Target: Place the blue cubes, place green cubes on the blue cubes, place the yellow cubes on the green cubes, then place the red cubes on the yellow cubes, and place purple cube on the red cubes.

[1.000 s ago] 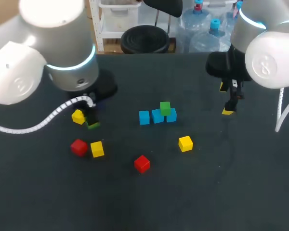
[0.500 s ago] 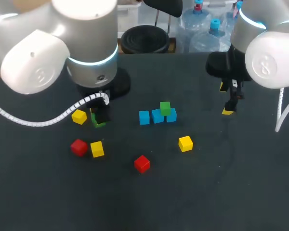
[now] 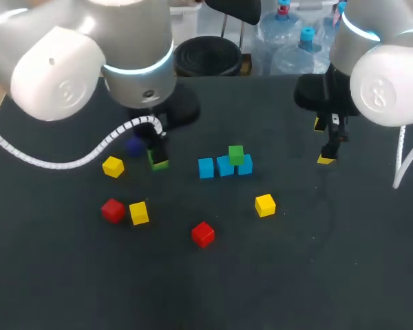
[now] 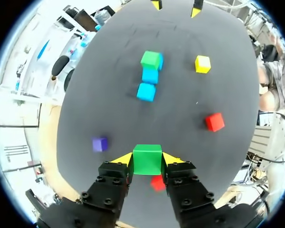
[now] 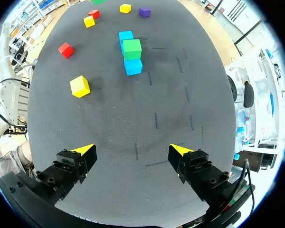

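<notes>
Head view: my left gripper point(image 3: 158, 158) pinches a small green cube point(image 3: 160, 164) over the table's point(image 3: 330, 275) left half, near three blue cubes point(image 3: 225, 166). Left wrist view: both yellow fingertips point(image 4: 123, 158) press that cube's sides. Right wrist view: my right gripper point(image 5: 132, 151) hangs spread over the table's right half.

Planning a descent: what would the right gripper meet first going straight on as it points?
Probably only the bare table. The right gripper is open and empty, and no cube lies in its line, though depth is unclear.
</notes>
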Controlling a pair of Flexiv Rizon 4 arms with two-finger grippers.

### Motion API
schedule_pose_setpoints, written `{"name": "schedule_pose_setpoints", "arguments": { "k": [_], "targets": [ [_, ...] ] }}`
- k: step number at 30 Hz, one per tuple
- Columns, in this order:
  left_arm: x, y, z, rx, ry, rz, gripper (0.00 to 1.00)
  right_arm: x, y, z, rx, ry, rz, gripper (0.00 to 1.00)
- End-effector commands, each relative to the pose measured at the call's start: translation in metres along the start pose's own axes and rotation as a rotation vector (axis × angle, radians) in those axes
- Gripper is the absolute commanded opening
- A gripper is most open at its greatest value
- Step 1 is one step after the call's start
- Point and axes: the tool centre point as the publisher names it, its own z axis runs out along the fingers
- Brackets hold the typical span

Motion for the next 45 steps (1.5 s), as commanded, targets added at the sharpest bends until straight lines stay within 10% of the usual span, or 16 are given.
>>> {"name": "schedule_pose_setpoints", "arguments": {
  "k": [1, 25, 37, 45],
  "targets": [
    [-0.017, 0.003, 0.008, 0.041, -0.014, 0.015, 0.00, 0.001, 0.000, 0.000, 0.001, -0.002, 0.000, 1.00],
    [-0.037, -0.005, 0.017, 0.064, -0.054, 0.036, 0.00, 0.001, 0.000, 0.000, 0.001, -0.002, 0.000, 1.00],
    [-0.101, 0.026, 0.038, 0.120, -0.103, 0.225, 0.00, 0.001, 0.000, 0.000, 0.001, -0.002, 0.000, 1.00],
    [-0.109, 0.020, 0.044, 0.150, -0.034, 0.211, 0.00, 0.001, 0.000, 0.000, 0.001, -0.002, 0.000, 1.00]
  ]
}}
